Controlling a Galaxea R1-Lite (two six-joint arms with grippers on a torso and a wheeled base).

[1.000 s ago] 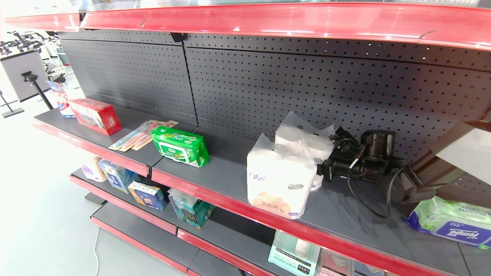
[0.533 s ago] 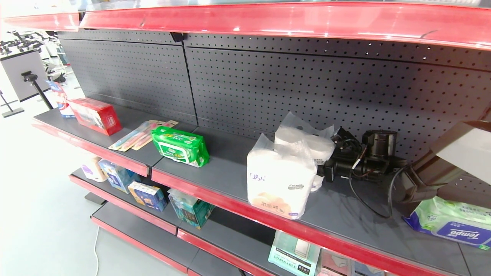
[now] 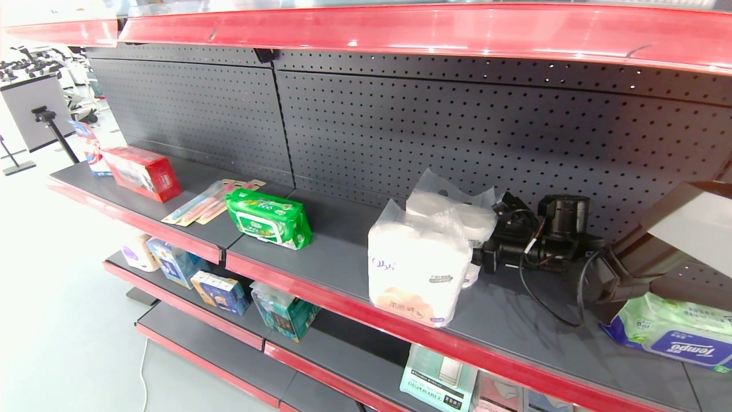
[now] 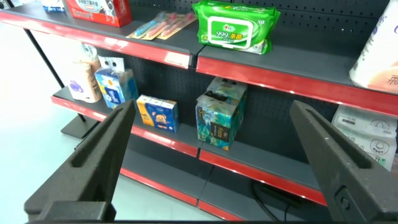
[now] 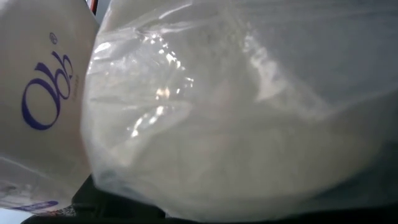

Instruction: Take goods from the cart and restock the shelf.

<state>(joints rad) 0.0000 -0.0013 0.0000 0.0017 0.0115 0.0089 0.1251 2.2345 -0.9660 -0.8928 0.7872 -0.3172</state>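
The shelf [image 3: 343, 252] is dark grey with a red front edge; its back panel [image 3: 457, 131] is black (dotted with regular holes). The wipes pack [image 3: 269, 220] is green, the tissue pack [image 3: 414, 269] white.

On your grey shelf [image 3: 343, 252], from the left, you have a red box [image 3: 143, 171], toothbrushes [image 3: 213, 200] lying flat, a green wipes pack [image 3: 269, 217], a white roll pack [image 3: 414, 269] at the front edge with a second roll pack [image 3: 454, 209] just behind it, and a tissue pack [image 3: 675, 332] far right

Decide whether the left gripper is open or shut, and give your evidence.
Open: the two fingers of the left gripper stand far apart in the left wrist view, gripping nothing.
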